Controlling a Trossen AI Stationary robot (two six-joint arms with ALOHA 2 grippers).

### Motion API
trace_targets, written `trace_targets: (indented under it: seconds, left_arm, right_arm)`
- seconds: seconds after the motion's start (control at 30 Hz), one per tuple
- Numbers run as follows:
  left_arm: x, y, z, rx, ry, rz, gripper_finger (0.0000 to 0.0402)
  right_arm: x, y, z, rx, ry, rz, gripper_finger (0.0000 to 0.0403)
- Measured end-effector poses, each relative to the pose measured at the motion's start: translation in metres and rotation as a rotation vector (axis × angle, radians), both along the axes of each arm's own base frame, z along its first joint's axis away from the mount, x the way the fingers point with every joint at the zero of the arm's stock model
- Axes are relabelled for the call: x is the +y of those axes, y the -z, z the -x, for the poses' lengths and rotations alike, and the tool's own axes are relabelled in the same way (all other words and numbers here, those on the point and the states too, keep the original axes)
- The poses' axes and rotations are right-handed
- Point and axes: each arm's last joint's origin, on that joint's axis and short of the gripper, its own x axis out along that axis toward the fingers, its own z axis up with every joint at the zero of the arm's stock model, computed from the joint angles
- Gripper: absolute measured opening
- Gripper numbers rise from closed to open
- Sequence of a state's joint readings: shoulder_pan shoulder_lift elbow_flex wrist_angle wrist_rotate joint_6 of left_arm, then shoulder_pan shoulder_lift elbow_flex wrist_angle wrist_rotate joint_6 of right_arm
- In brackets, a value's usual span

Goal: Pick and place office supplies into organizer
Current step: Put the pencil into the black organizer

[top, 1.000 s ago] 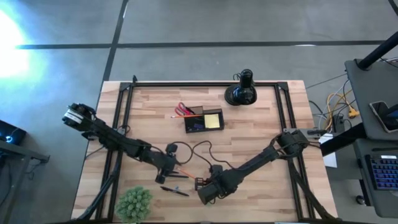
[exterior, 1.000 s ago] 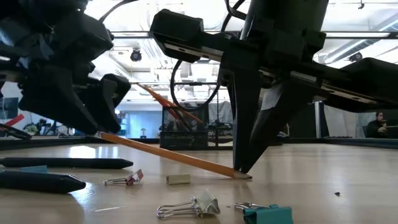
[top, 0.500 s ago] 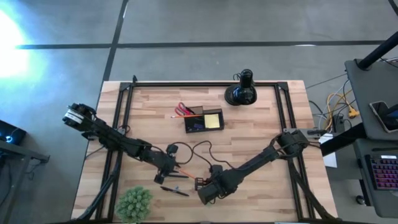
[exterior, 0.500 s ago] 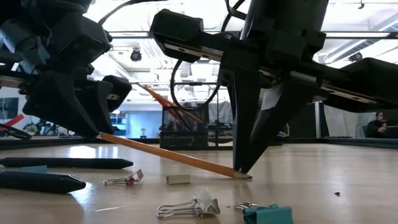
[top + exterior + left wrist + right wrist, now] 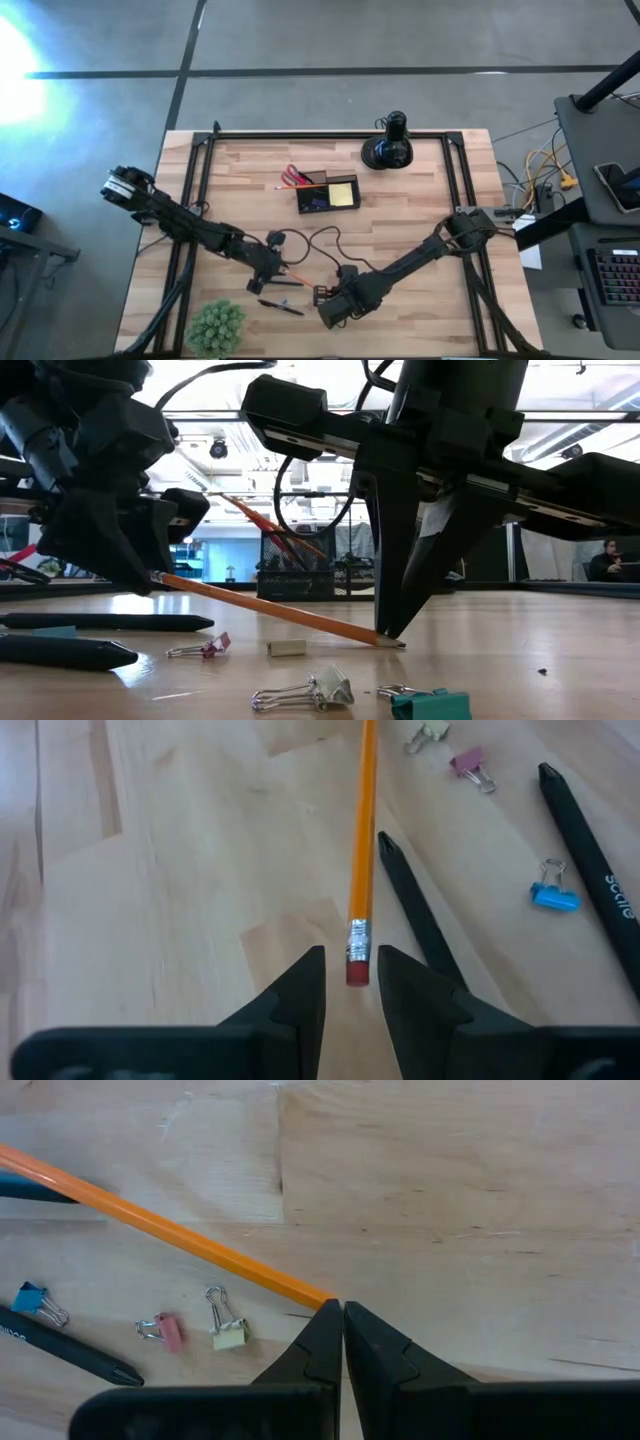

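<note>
Grey concrete floor surrounds the light wooden table [image 5: 400,240], which sits in a black frame; from the low camera I see a bright open room behind, with ceiling lights and a person seated far off at the right edge.

Starting at the left of my overhead view, a green fuzzy plant ball [image 5: 216,326] sits on the near-left corner. Just beside it the left gripper [image 5: 268,277] is down at the tabletop, its fingers [image 5: 300,995] parted around the eraser end of the orange pencil [image 5: 361,840], which I see raised slightly at that end in the low view. Two black pens [image 5: 600,870] lie alongside, with a blue binder clip [image 5: 553,896] between them and a pink clip [image 5: 468,767] farther on.

Toward the middle, the pencil slopes down to its tip on the wood, where the right gripper [image 5: 341,1320] stands with its fingers pressed together, the tips touching the pencil point. An eraser-like white block [image 5: 287,648] and silver clip [image 5: 310,690] lie near the low camera.

Farther back, centre, stands the organizer [image 5: 326,194], holding a yellow sticky-note pad [image 5: 342,193], with red-handled scissors [image 5: 294,177] at its left. A black knobbed object [image 5: 389,142] stands at the far edge, to the right of it.
</note>
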State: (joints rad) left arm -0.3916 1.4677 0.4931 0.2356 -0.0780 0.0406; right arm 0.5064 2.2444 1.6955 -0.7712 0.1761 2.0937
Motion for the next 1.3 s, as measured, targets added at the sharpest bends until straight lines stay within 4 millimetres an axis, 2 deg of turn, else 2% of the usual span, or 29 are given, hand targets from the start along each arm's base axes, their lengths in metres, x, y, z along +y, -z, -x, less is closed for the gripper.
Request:
trace_targets:
  seconds: [0.4,0.67,0.97,1.07,1.17,1.3]
  left_arm:
    - [-0.001,-0.001,-0.001,-0.017,0.013,0.016,0.0075]
    - [-0.001,-0.001,0.0,-0.018,0.035,0.001,0.0009]
    - [-0.001,-0.001,0.0,-0.018,0.033,0.003,0.0015]
    - [-0.001,-0.001,-0.001,-0.024,0.028,0.01,0.0015]
    - [-0.001,-0.003,0.0,-0.023,0.025,0.007,0.0013]
    - [0.002,-0.016,0.005,-0.007,0.006,-0.016,0.0008]
  right_arm:
    - [0.0,0.0,0.0,0.0,0.0,0.0,0.0008]
    - [0.0,0.0,0.0,-0.003,0.001,-0.002,0.0008]
    - [0.001,-0.004,0.0,-0.017,0.005,0.023,0.0008]
    - [0.004,-0.018,0.002,-0.072,0.023,0.154,0.0008]
    - [-0.002,-0.051,0.008,-0.078,0.073,0.234,0.0009]
    - [-0.009,-0.086,0.021,0.026,0.075,0.368,0.0009]
